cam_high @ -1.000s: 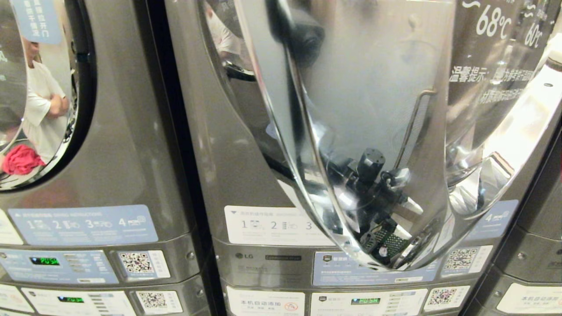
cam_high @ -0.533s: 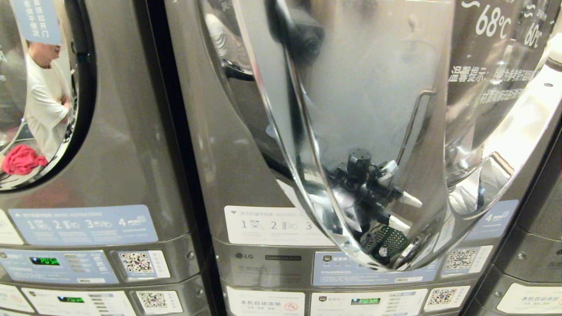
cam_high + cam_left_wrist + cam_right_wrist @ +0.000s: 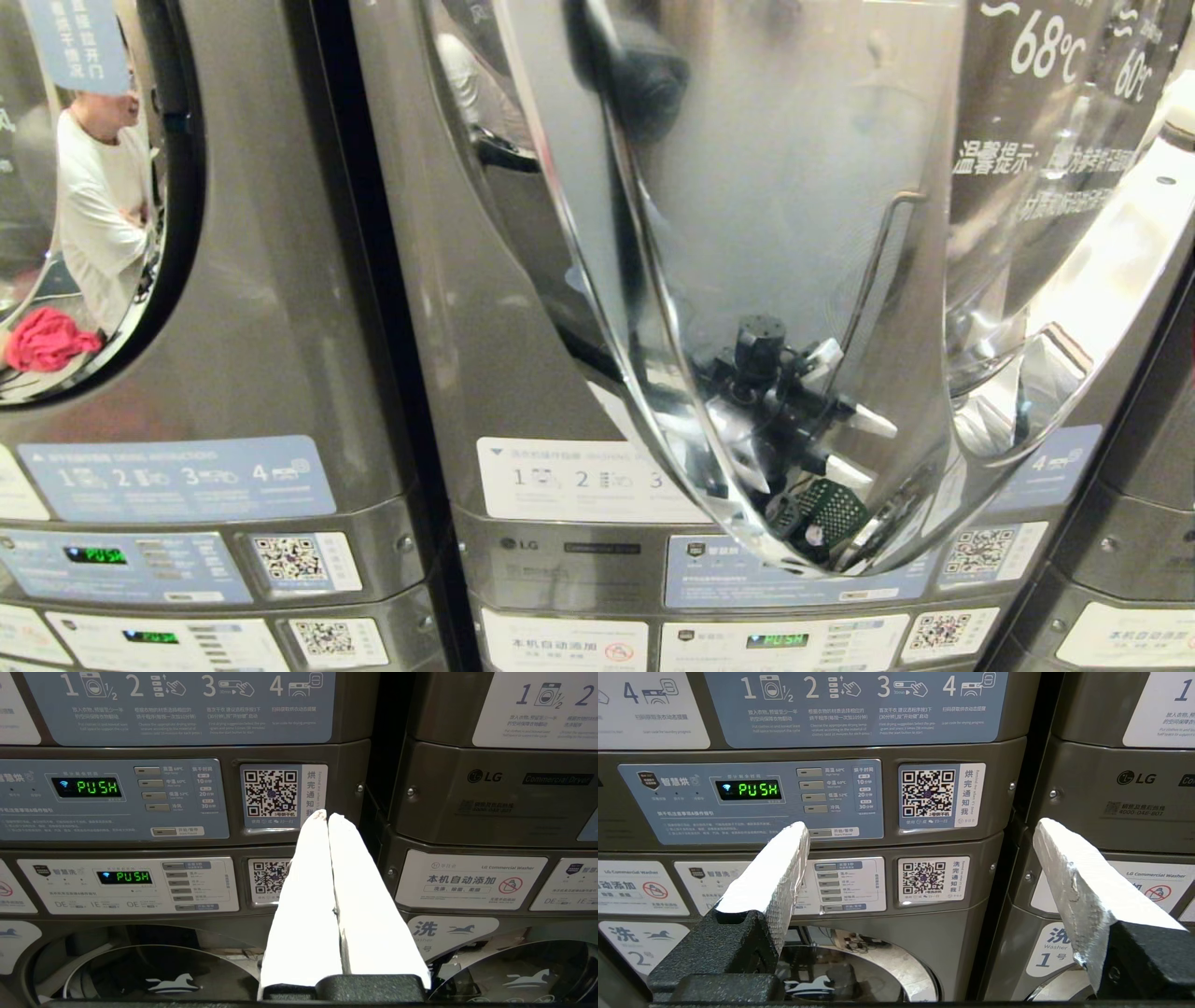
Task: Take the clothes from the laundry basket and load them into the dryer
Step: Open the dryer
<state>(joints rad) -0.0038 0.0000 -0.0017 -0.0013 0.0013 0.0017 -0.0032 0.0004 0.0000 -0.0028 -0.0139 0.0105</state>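
Stacked grey machines fill every view. The middle dryer [image 3: 485,355] has a curved glass door [image 3: 775,233], which mirrors a black robot arm low down. A red cloth [image 3: 42,338] shows in the round door glass of the left dryer [image 3: 271,308]; I cannot tell if it is inside or mirrored. The laundry basket is out of view. My left gripper [image 3: 327,815] is shut with nothing in it, before a QR label. My right gripper [image 3: 920,826] is wide open and empty, facing a dryer control panel [image 3: 752,798]. Neither arm shows directly in the head view.
A person in a white shirt [image 3: 93,215] is mirrored in the left dryer's glass. Below the dryers' panels are washer panels [image 3: 126,884] and round washer doors [image 3: 859,970]. A dark gap [image 3: 1017,858] separates neighbouring stacks.
The arm mirrored in the middle dryer's door has shifted slightly up and left. The mirrored person in the left glass has moved. The machines and the red cloth stay put.
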